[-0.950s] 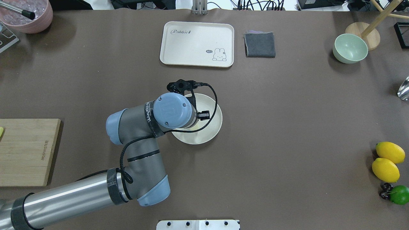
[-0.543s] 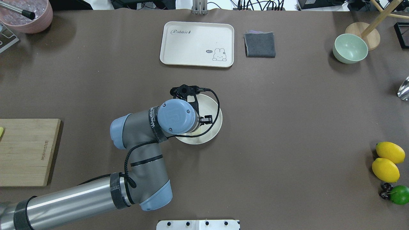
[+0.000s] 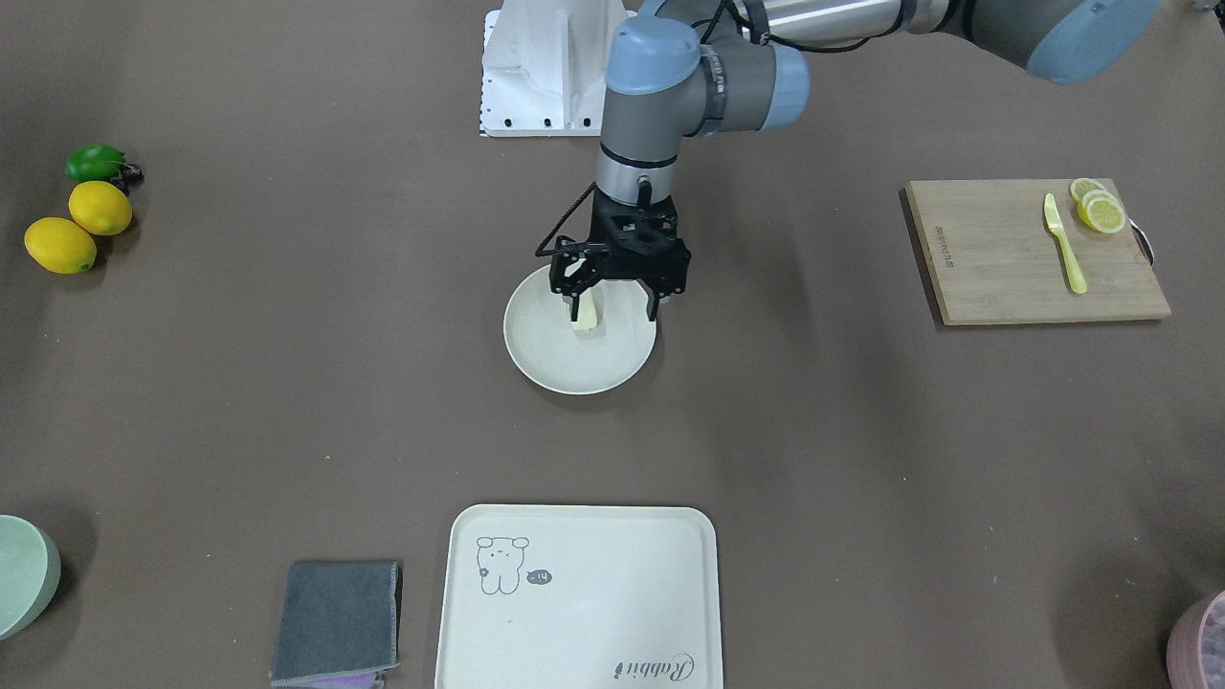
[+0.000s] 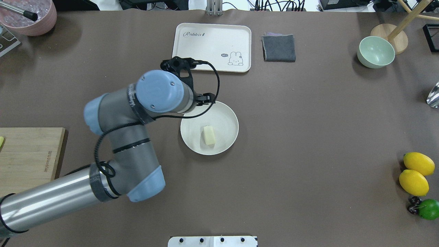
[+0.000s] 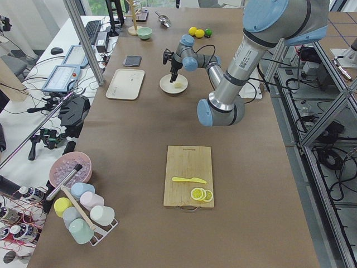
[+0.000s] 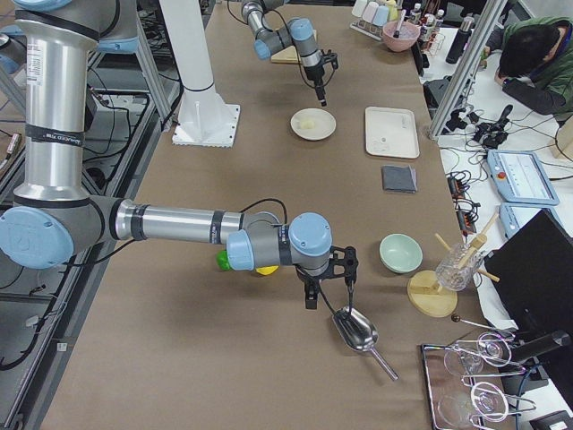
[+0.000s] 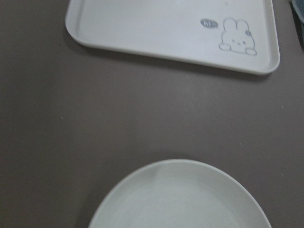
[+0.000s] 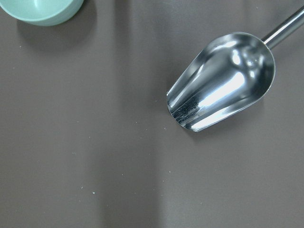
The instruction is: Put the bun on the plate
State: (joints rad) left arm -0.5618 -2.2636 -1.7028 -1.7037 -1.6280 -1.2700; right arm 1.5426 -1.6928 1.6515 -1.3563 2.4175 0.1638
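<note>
**On the plate (image 4: 224, 118): bun (image 4: 209, 135) at rest, left gripper (image 3: 612, 306) open**

On the plate's floor, a little off centre toward the robot's side, we find the bun lying flat and touching nothing else. We read it as a small, pale cream-yellow block with rounded edges and a plain face. We judge it light and soft, likely to dent under a hard pinch and to slide on the smooth plate. Should it need regripping, we would take it across its two long sides, at mid-length, with a gentle squeeze. We see the left gripper hanging above the plate, fingers spread wide and holding nothing. We find the right gripper (image 6: 328, 291) well apart, over a scoop (image 8: 223, 80); it is spread wide.
</note>
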